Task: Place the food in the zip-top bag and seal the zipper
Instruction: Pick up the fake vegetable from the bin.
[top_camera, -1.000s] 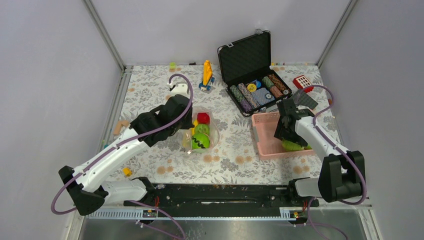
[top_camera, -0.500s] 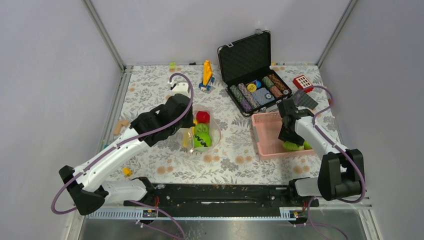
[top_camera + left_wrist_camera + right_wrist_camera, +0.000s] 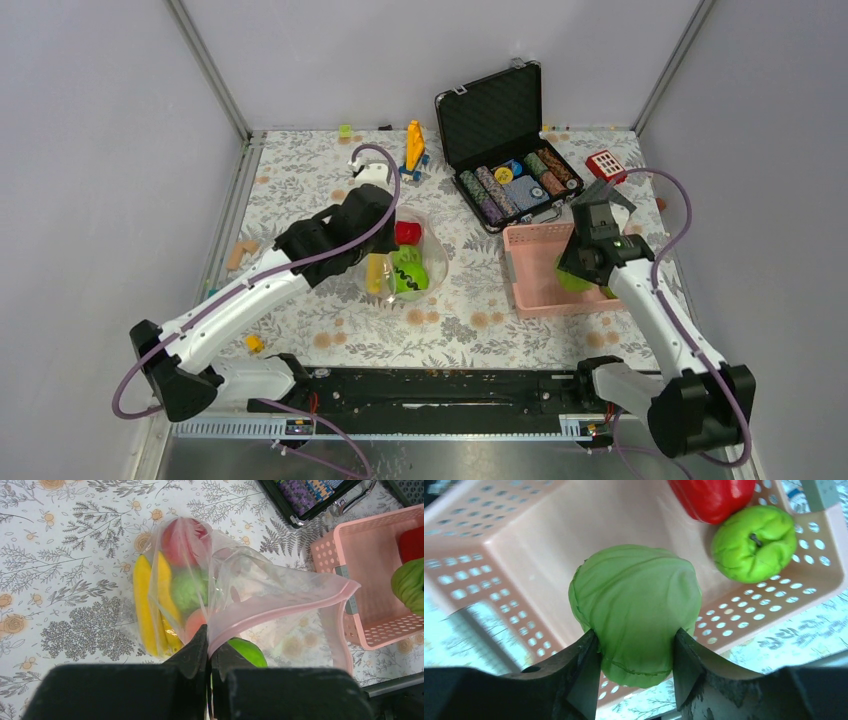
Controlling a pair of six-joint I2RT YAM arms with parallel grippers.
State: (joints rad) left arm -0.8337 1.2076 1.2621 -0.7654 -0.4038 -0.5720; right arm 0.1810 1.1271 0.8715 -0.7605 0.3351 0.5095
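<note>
The clear zip-top bag (image 3: 240, 580) lies at mid table with its mouth held open. My left gripper (image 3: 210, 642) is shut on its pink zipper strip (image 3: 280, 611). Inside it are yellow bananas (image 3: 145, 605), a red piece (image 3: 182, 537), a green piece (image 3: 187, 587) and a peach piece. The bag also shows in the top view (image 3: 432, 262). My right gripper (image 3: 634, 647) is shut on a pale-green cabbage (image 3: 636, 605) and holds it above the pink basket (image 3: 499, 540). A red pepper (image 3: 714, 495) and a green fruit (image 3: 754, 542) lie in the basket.
An open black case of poker chips (image 3: 510, 180) stands behind the basket (image 3: 530, 290). A yellow and blue block toy (image 3: 413, 150), a red block (image 3: 605, 163) and small loose blocks (image 3: 254, 343) lie about the flowered tablecloth. Grey walls close in three sides.
My right gripper has risen out of the basket with the pale-green cabbage in it. My left gripper has shifted slightly right with the bag's mouth, spreading it wider.
</note>
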